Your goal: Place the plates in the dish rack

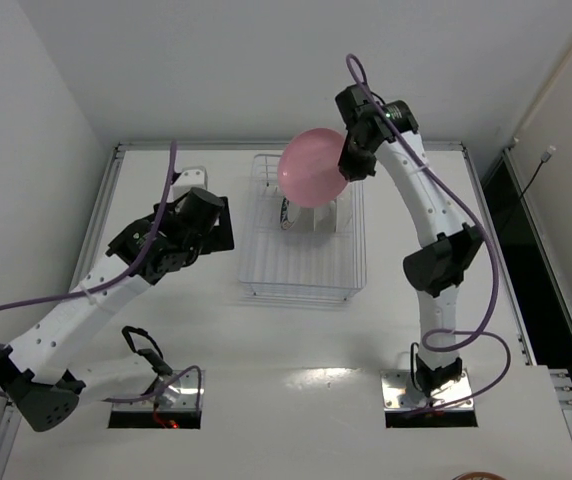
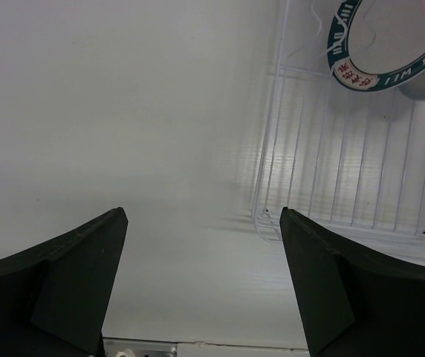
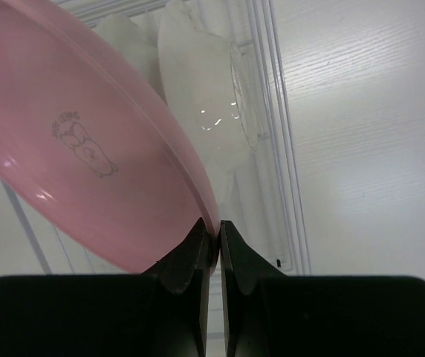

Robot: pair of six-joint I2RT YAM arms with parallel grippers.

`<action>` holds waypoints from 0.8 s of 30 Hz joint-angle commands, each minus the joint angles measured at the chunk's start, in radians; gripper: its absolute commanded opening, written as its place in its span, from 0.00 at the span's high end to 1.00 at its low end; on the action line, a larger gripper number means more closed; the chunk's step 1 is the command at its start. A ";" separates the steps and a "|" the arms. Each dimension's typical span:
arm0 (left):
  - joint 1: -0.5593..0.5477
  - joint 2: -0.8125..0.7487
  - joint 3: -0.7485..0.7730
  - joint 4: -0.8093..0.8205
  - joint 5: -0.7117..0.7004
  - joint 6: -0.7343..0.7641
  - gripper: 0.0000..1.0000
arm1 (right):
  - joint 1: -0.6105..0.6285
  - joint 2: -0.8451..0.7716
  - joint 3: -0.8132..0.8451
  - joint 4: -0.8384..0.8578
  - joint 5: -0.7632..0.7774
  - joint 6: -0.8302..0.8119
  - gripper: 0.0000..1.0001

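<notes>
Showing the loading near its end, the top external view caught the pink round plate (image 1: 311,168) pinched at its rim by the right gripper (image 1: 352,158) and held tilted in the air over the far half of the rectangular white-wire dish rack (image 1: 304,292), not yet seated in a slot. Under its near edge, the white round plate with a dark teal rim band (image 1: 284,213) stood on edge inside the rack. The left gripper (image 1: 221,228) hung over the white table (image 1: 266,380), just beside the rack's left side and carrying nothing. From the left wrist, the jaws stood wide apart with only bare table between them. The rack's near corner lay to the right, the teal-banded plate sat inside it at the upper right, and a sliver of pink showed at the corner above. From the right wrist, the jaws were pressed together on the pink plate's rim, and beyond it white round plates (image 3: 206,89) stood upright between the wires. The count was at least four plates, one rack and two grippers. Judged from these views, at least three plates were already loaded and one remained, so what was left was lowering the pink plate into a free slot and letting go.
</notes>
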 commanded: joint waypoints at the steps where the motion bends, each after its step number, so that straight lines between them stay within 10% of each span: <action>1: -0.011 -0.056 0.008 -0.008 -0.050 0.020 0.18 | 0.048 0.017 0.068 -0.028 0.083 0.045 1.00; 24: -0.011 -0.347 -0.118 -0.109 0.007 -0.016 0.18 | 0.263 0.162 -0.011 0.073 0.422 0.319 1.00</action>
